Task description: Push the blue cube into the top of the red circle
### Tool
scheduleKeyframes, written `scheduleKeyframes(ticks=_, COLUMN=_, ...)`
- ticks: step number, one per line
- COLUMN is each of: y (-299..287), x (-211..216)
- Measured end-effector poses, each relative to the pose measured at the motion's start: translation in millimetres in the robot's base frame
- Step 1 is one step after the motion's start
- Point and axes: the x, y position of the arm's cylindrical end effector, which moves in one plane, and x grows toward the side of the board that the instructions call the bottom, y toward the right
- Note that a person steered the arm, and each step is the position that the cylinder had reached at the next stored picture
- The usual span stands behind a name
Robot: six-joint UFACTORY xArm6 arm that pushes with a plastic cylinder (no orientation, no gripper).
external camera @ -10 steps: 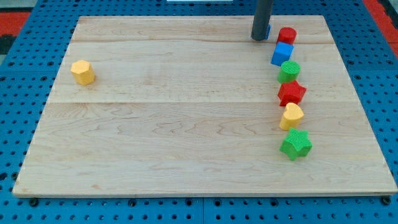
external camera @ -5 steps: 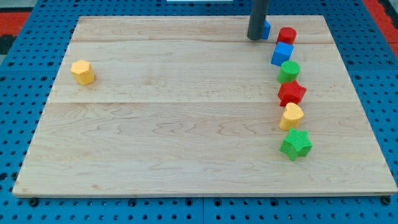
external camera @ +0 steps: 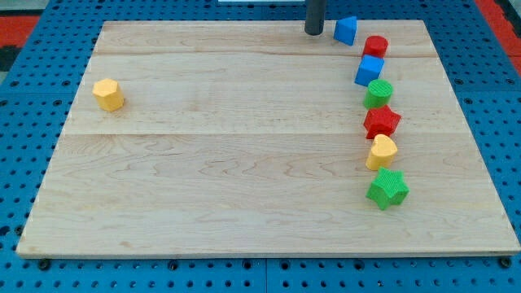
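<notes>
Here my tip (external camera: 314, 32) sits near the far edge of the pale wooden worktop (external camera: 244, 163), toward its right corner, just to the left of a small blue wedge-like block (external camera: 346, 30) and apart from it; the arm ends in a bare rod, so there is no hand to open or close. The task's blue cube (external camera: 369, 70) lies near the right edge, below and slightly left of the red round block (external camera: 375, 45), the two seemingly touching or nearly so. That places the cube at the circle's lower side, not its top, so I judge the task to be at the approach step, with the real push not yet begun. The next move calls for bringing my tip around to the cube, drawing it clear of the column, and steering it round to the red circle's far side before pressing it in. The crowding is the difficulty: a green round block (external camera: 378, 93) sits right under the cube, then a red star-like block (external camera: 381, 122), a yellow block (external camera: 381, 152) and a green star (external camera: 387, 188) run on toward the near right corner, and the blue wedge occupies the space beside the circle's top. A lone yellow block (external camera: 107, 94) rests by the left edge, out of the way.
</notes>
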Motion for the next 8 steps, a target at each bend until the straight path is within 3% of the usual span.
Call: scheduleKeyframes(ticks=8, y=72.5, x=12.4)
